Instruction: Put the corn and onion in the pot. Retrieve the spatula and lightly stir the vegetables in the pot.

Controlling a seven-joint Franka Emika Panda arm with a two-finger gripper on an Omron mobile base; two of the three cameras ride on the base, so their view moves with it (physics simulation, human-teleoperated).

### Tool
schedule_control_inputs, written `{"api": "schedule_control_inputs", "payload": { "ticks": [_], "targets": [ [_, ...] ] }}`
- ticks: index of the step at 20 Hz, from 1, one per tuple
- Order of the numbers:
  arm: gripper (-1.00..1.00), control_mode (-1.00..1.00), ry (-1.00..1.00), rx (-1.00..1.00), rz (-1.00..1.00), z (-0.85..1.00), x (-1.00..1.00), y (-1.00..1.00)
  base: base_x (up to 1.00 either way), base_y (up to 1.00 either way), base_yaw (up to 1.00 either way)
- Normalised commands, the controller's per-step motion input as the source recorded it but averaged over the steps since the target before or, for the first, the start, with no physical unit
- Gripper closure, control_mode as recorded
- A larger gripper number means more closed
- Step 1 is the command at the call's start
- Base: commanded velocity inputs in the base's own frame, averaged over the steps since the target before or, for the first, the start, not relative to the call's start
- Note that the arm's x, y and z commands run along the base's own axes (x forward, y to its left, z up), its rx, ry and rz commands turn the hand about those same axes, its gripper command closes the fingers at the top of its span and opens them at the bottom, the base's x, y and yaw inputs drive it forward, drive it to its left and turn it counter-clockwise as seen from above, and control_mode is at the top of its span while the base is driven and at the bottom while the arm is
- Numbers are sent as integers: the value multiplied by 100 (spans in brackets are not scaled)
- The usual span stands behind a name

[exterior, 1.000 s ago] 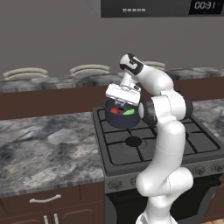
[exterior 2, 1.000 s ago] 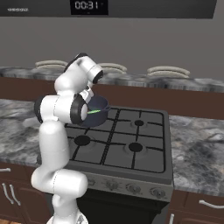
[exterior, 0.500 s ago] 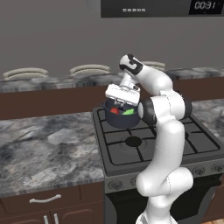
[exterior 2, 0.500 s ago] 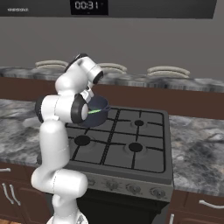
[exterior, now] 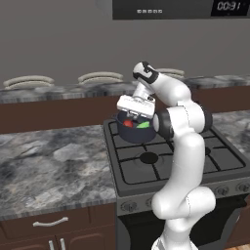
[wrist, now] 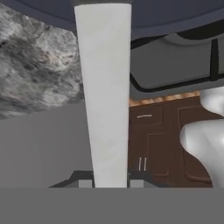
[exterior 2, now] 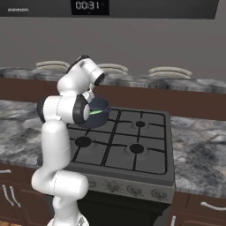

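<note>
The dark blue-grey pot [exterior: 128,135] stands on the stove's back left burner. Inside it lie the red-orange onion [exterior: 128,123] and, to its right, the light-green corn [exterior: 143,125]. My gripper [exterior: 133,115] hangs over the pot's mouth, pointing down into it. In the hand view the gripper [wrist: 110,182] is shut on the spatula [wrist: 105,96], whose flat light-grey handle runs up between the fingertips [wrist: 85,181] to the pot's rim [wrist: 175,17]. From the right base view my arm hides most of the pot [exterior 2: 99,116], but the corn [exterior 2: 96,112] shows as a green streak.
The black gas stove [exterior: 176,166] has three free burners. Grey granite counters lie on both sides [exterior: 53,161] [exterior 2: 198,145]. Stool backs show behind the raised back ledge, and a microwave [exterior: 180,7] hangs above. Cabinet doors [wrist: 153,140] sit below.
</note>
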Motion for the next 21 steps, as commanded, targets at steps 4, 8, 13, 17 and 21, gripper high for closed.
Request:
{"api": "schedule_control_inputs", "payload": {
  "ticks": [4,8,13,17,21],
  "targets": [
    [100,-100,9,0,0,-1,0,0,0,0,0],
    [100,-100,5,0,0,0,0,0,0,0,0],
    [100,-100,-1,0,0,-4,-36,0,0,0,0],
    [100,-100,-14,0,0,0,-51,0,0,0,0],
    [100,-100,-26,0,0,7,-46,1,0,0,0]
  ]
}}
